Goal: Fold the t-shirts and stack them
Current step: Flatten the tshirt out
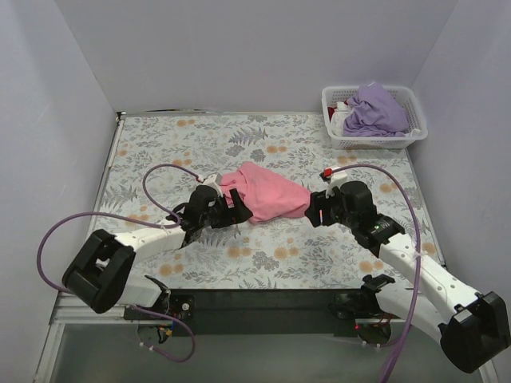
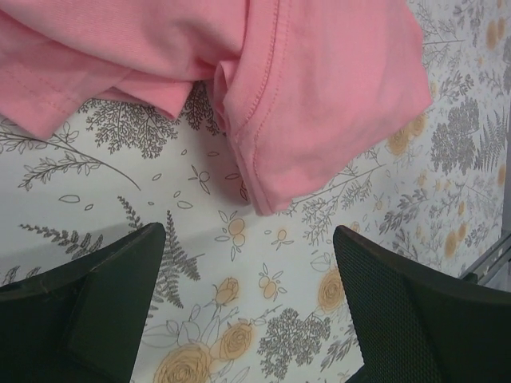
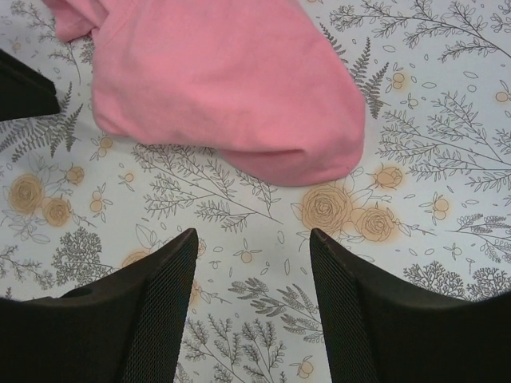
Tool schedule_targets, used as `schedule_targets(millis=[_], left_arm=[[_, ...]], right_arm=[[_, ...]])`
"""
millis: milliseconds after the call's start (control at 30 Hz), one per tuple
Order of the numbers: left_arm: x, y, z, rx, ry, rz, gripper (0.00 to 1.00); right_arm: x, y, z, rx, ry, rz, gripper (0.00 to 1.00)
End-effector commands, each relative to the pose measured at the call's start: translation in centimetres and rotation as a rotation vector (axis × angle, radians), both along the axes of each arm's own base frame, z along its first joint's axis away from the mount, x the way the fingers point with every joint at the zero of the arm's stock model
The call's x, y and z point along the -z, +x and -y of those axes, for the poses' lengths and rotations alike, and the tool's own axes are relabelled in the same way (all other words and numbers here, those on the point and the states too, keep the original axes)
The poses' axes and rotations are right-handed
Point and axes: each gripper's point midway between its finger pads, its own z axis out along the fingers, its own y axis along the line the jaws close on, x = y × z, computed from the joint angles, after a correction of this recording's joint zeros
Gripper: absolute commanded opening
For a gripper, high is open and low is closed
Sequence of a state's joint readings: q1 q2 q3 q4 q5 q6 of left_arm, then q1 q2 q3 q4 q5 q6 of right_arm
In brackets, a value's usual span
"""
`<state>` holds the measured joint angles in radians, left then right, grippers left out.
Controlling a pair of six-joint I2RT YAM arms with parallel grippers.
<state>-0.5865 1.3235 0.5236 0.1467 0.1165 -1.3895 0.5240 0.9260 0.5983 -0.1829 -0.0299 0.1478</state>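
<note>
The salmon pink t-shirt (image 1: 267, 191) lies crumpled in the middle of the floral tablecloth. My left gripper (image 1: 233, 209) is open and empty, just short of the shirt's left edge; the left wrist view shows a hemmed sleeve (image 2: 319, 104) ahead of the fingers (image 2: 104, 295). My right gripper (image 1: 313, 209) is open and empty beside the shirt's right end, whose rounded fold (image 3: 239, 88) lies just beyond the fingers (image 3: 152, 303). The lavender purple t-shirt (image 1: 374, 110) is heaped in the white basket.
The white lattice basket (image 1: 335, 136) stands at the back right corner with more cloth in it. The floral tablecloth (image 1: 184, 144) covers the table. Purple cables loop over both arms. The table's metal edge shows at the right of the left wrist view (image 2: 491, 259).
</note>
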Motion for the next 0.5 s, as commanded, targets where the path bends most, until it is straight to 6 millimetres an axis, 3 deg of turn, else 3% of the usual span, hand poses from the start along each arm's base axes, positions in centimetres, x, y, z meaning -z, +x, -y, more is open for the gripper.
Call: schedule_targets(millis=[0,200,467], left_arm=[[-2.8,3.1,2.1,-0.054,-0.101,0.101,0.84],[-1.1,4.3,4.0,-0.050,-0.140,0.085,0.78],[-1.0,4.9,5.1,-0.051,-0.169,0.093,0.70]], right_arm=[[-1.2,-0.4,-0.6,-0.028,0.055,0.046,0.65],[-0.8,-1.2,0.0,-0.026,0.060,0.061,0.65],[0.0,-1.6,0.3,-0.018,0.054,0.054,0.65]])
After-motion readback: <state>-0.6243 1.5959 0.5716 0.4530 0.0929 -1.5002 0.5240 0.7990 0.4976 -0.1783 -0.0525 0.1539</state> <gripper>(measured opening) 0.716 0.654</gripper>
